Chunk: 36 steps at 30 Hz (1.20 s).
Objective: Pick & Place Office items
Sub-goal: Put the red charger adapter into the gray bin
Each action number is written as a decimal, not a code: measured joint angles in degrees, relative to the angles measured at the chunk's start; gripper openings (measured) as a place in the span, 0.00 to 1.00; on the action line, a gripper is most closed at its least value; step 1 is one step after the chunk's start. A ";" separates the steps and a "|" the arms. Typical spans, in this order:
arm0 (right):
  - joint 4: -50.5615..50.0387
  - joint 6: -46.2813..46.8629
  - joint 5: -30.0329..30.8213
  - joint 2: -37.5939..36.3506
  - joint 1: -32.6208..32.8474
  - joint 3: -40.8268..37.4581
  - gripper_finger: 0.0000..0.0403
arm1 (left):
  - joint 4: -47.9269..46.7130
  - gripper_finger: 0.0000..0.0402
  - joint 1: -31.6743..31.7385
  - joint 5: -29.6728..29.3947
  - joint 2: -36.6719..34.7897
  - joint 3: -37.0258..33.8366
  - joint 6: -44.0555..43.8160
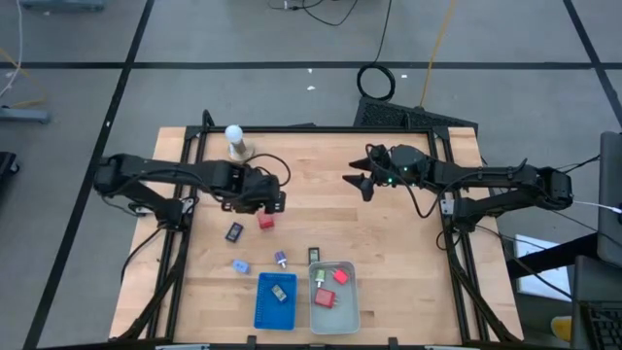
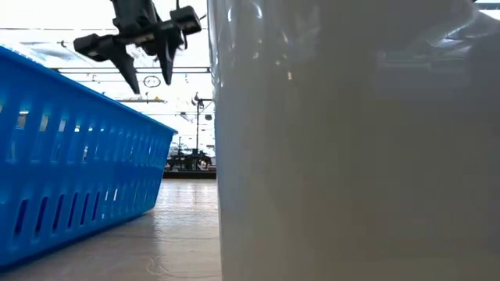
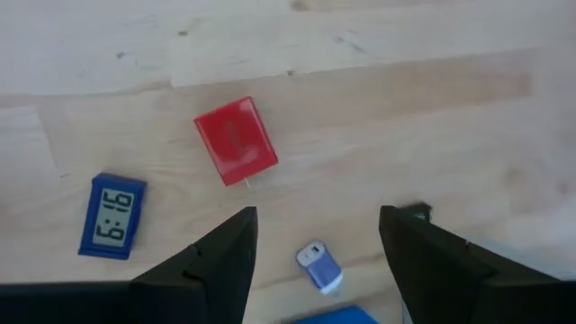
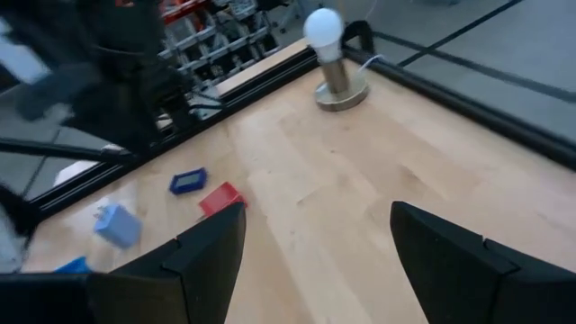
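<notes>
Though apart, three red blocks (image 1: 265, 222)

A robotics lab or workshop. A wooden table (image 1: 389, 243) in a black frame stands on grey floor with taped lines and loose cables (image 1: 374, 78). Metal shelving (image 4: 207, 36) stands behind.

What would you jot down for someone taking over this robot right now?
Left gripper: open, empty, above the red block.
Right gripper: open, empty, waiting mid-table.
Done: two red items and a green one in the pale grey tray; one item in the blue tray.
Left on the table: red block, small clock, light blue item, purple-topped item, black item.
</notes>
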 joint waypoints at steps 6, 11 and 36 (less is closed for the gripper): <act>-0.02 -0.41 -5.16 0.00 0.01 0.00 0.66 | -1.44 0.72 2.27 1.86 4.13 -0.01 -2.58; -0.04 -0.66 -8.71 0.00 -0.01 0.00 0.66 | -4.77 0.86 4.39 4.12 6.56 -0.02 -4.40; -0.20 -1.51 -11.83 -0.69 0.01 0.00 0.66 | 10.16 0.97 5.39 5.53 8.22 -12.76 -9.34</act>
